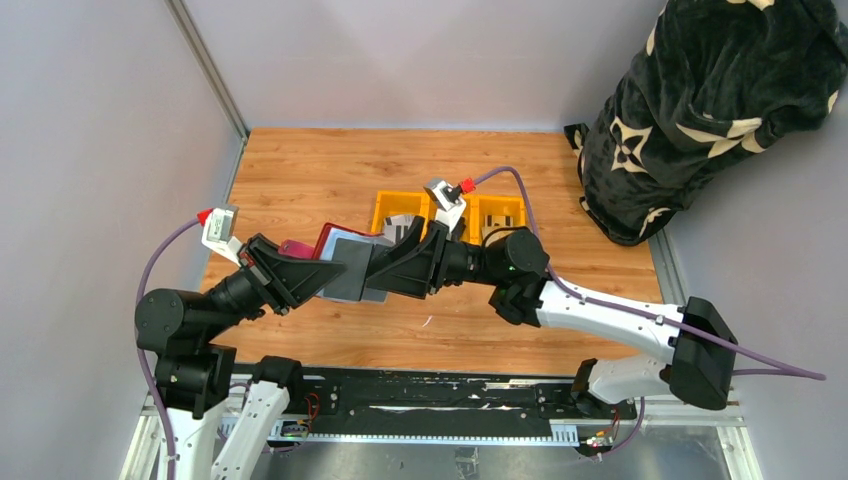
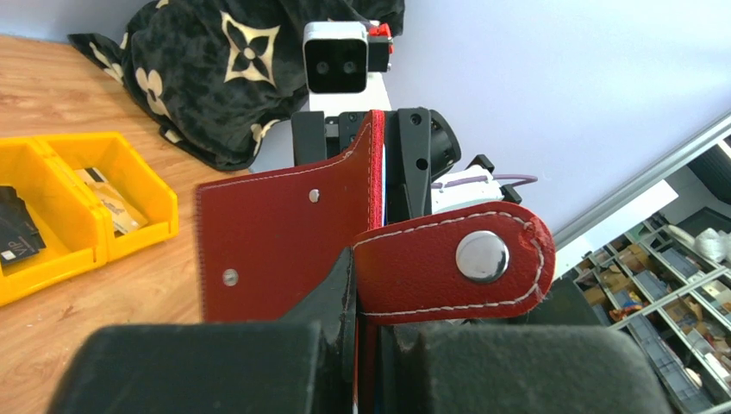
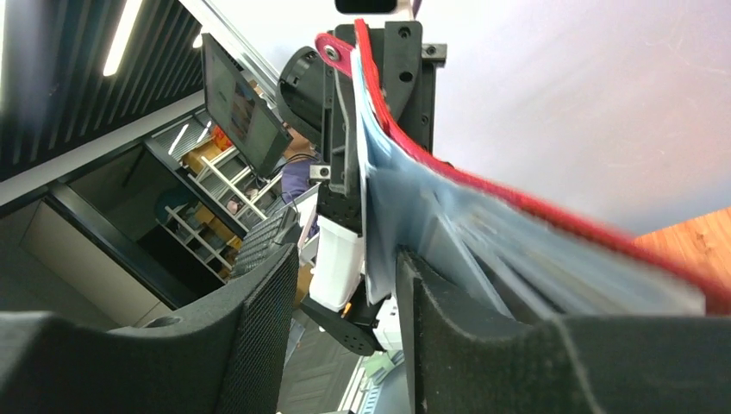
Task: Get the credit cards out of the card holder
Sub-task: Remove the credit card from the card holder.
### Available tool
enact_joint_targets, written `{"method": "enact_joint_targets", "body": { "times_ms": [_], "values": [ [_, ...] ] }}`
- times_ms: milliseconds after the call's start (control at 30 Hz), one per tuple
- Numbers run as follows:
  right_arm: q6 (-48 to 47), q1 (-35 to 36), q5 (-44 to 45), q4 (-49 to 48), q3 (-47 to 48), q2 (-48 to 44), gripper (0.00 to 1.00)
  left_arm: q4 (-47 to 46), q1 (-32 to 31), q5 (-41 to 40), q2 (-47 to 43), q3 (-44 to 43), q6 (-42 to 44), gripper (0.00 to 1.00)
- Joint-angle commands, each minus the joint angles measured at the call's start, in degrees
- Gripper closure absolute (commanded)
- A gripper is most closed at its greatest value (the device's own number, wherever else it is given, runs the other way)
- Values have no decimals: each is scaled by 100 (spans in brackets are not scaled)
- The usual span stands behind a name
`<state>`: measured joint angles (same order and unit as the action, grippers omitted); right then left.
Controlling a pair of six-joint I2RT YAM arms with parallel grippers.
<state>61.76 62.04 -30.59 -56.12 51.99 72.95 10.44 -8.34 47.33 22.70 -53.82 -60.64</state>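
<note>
My left gripper [image 1: 312, 276] [image 2: 371, 345] is shut on the dark red card holder [image 1: 330, 239] [image 2: 276, 233], held above the table with its snap tab [image 2: 448, 259] sticking out to the left. The holder's pale blue-grey sleeves [image 3: 431, 216] fan out toward my right gripper [image 1: 388, 262] [image 3: 345, 259]. That gripper is open; one sleeve edge lies against its right finger [image 3: 448, 345] and nothing is pinched. Loose credit cards [image 1: 400, 223] [image 2: 108, 197] lie in the yellow bin [image 1: 478, 203] [image 2: 155, 185]. Whether cards sit inside the sleeves I cannot tell.
The yellow three-part bin stands on the wooden table [image 1: 330, 170] just behind both grippers. A black patterned cloth bundle [image 1: 700, 100] [image 2: 233, 69] rises at the back right corner. Grey walls close the left and far sides.
</note>
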Motion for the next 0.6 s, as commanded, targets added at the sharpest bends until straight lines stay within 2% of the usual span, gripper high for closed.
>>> {"method": "enact_joint_targets", "body": {
  "times_ms": [0,167,367,567],
  "values": [
    [24,1,-216,-232,427,199,55,-112,-1,39,11,-118,13,100],
    [207,-10,-341,-496,476,295,80,-99,-1,35,-2,-111,29,100],
    [239,-8,-263,-678,209,159,99,-103,-1,68,32,-182,-18,98],
    [231,-8,-165,-817,-13,-35,100,-64,-1,65,49,-235,-34,94]
  ]
}}
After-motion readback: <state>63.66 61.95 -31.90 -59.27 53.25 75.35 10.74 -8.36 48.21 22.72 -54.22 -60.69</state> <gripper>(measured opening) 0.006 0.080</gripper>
